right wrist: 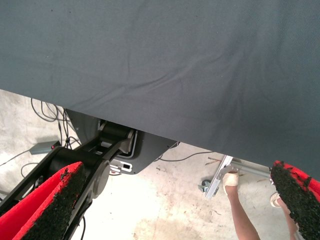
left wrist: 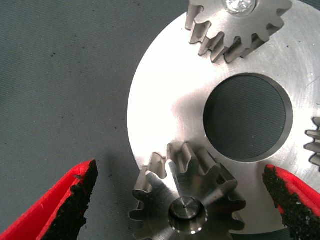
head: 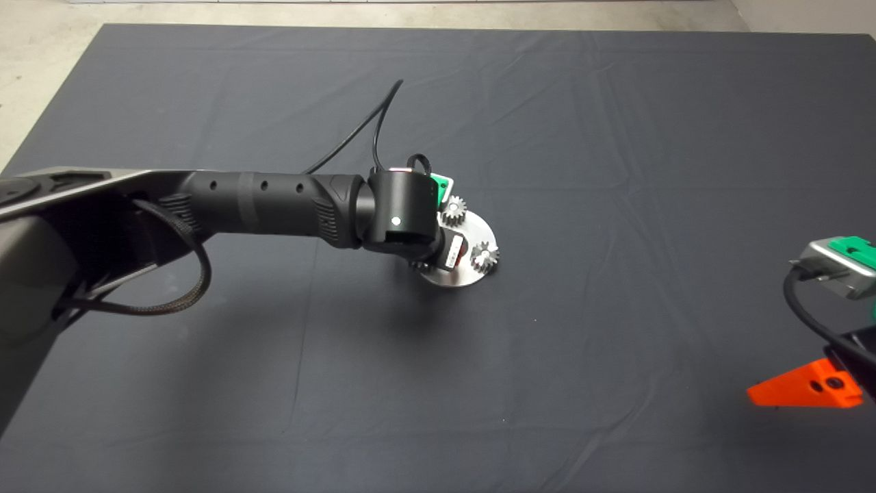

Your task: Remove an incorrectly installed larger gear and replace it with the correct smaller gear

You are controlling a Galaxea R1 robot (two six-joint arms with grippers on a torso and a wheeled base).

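Mat (head: 616, 137) cloth covers the whole table and carries one fixture, a round steel plate (left wrist: 165, 105) with a wide centre hole (left wrist: 247, 117). The left arm reaches in over the plate and points its wrist down at the plate's near rim. This puts the left gripper (left wrist: 180, 170) directly above a gear station. The right gripper (right wrist: 177, 170) waits with its fingers spread at the mat's edge, well apart from the plate.

Three gears stand around the centre hole. One tall gear (left wrist: 187, 207) sits on a pin at the plate's rim, between the left fingers (left wrist: 80, 195). It stands taller than the neighbouring gear (left wrist: 235, 25) across the hole, so it is judged to be the larger gear. A third gear (left wrist: 314, 147) shows only its teeth at the far side of the plate. The larger gear appears in the left wrist view.

The left gripper is released. Both pads stand clear of the teeth, with a gap on each side. One pad hangs over bare mat outside the plate's rim, the other over the plate, so there is free room to lift straight up or to close in.
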